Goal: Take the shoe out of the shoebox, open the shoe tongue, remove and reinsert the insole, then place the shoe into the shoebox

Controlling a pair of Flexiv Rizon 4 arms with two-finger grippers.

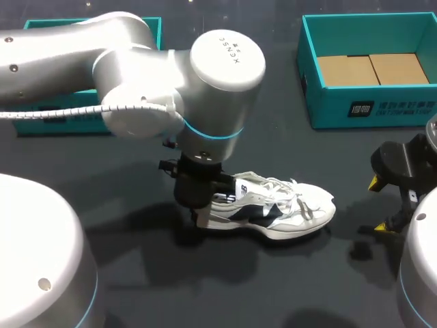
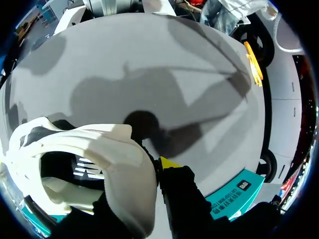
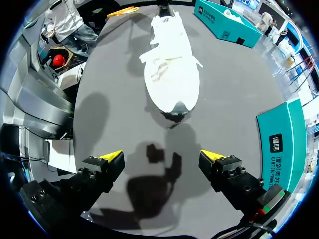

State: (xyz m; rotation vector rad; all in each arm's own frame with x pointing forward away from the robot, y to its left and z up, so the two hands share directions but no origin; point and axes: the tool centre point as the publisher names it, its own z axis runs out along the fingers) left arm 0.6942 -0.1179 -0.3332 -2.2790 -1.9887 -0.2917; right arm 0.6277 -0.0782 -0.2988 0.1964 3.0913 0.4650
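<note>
Head view: white laced shoe point(image 1: 283, 205)

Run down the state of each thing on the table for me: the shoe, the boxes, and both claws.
sneaker: out of the box, held upright just above the table
shoebox: open, no shoe inside
left claw: shut on the sneaker's heel
right claw: open, empty, apart from the sneaker's toe
second teal box: mostly hidden by the left arm, cannot tell

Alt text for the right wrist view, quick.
Right gripper open and empty above the dark table. The white shoe is ahead, toe toward it; a teal shoebox stands beside the gripper.
</note>
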